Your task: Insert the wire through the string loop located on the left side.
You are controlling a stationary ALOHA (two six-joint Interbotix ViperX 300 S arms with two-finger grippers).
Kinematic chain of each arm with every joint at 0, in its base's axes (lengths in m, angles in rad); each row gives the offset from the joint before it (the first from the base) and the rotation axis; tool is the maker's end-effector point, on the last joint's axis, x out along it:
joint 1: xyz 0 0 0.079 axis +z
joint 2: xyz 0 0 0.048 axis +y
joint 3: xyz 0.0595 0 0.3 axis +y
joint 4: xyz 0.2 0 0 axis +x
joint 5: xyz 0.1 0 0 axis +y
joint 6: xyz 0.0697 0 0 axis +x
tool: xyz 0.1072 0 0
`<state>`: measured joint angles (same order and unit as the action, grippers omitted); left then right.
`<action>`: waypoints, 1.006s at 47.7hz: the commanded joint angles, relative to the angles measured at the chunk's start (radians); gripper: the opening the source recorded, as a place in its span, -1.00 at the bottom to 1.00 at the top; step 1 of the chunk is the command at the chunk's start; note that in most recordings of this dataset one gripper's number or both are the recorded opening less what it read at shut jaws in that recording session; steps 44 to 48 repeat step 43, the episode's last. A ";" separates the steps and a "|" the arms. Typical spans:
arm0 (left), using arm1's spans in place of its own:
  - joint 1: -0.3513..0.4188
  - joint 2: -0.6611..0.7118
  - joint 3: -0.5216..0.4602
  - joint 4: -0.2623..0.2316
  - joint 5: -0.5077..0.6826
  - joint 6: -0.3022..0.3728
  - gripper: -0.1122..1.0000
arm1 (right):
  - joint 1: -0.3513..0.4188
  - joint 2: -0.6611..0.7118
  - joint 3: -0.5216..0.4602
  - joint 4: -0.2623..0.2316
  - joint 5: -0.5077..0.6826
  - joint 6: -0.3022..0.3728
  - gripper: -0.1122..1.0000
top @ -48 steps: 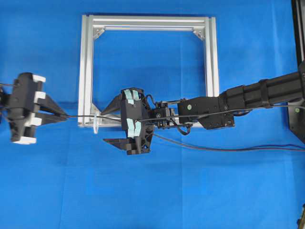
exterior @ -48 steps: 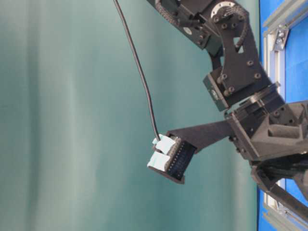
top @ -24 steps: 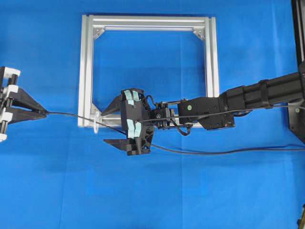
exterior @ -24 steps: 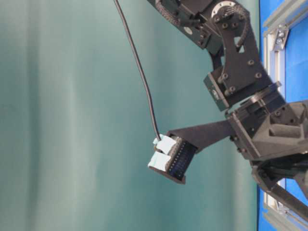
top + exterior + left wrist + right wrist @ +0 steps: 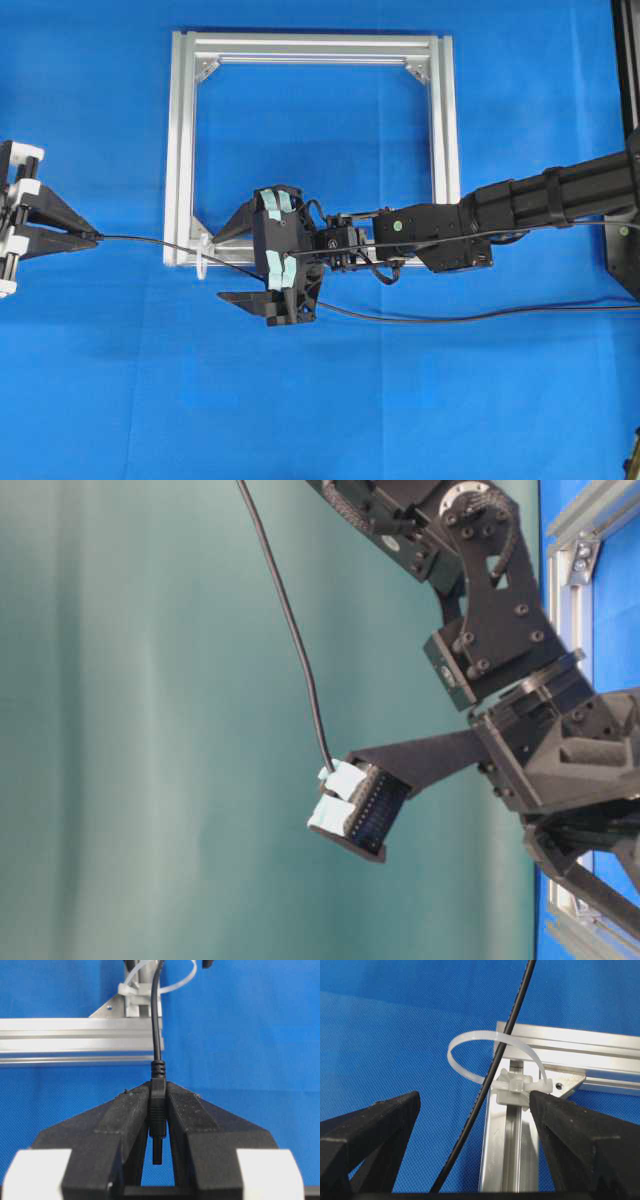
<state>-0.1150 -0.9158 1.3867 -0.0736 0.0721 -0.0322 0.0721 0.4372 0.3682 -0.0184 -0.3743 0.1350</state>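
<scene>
One silver frame [image 5: 310, 150] lies on the blue cloth [image 5: 400, 400], with one string loop [image 5: 490, 1055] at its lower left corner and one wire [image 5: 160, 243] running through that loop. At the picture's left edge the left gripper [image 5: 92, 237] points level toward the frame, its jaws clamped on the wire's plug. Just right of the loop, the right gripper [image 5: 232, 265] reaches across with jaws spread wide, holding nothing.

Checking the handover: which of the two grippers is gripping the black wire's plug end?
The left gripper: its jaws are shut on the thin black wire's plug. The right gripper stands wide open by the whitish string loop, holding nothing.
</scene>
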 commanded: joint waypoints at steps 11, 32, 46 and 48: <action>0.003 0.011 -0.011 -0.002 -0.011 -0.002 -0.30 | 0.005 -0.038 -0.014 0.003 -0.003 0.002 0.94; 0.035 0.014 -0.012 -0.002 -0.012 0.002 0.62 | 0.006 -0.052 -0.009 0.003 0.002 0.003 0.94; 0.035 -0.048 -0.051 -0.002 -0.009 0.003 0.61 | 0.005 -0.126 -0.009 0.002 0.052 -0.005 0.94; 0.035 -0.048 -0.051 -0.002 -0.009 0.003 0.61 | 0.005 -0.126 -0.009 0.002 0.052 -0.005 0.94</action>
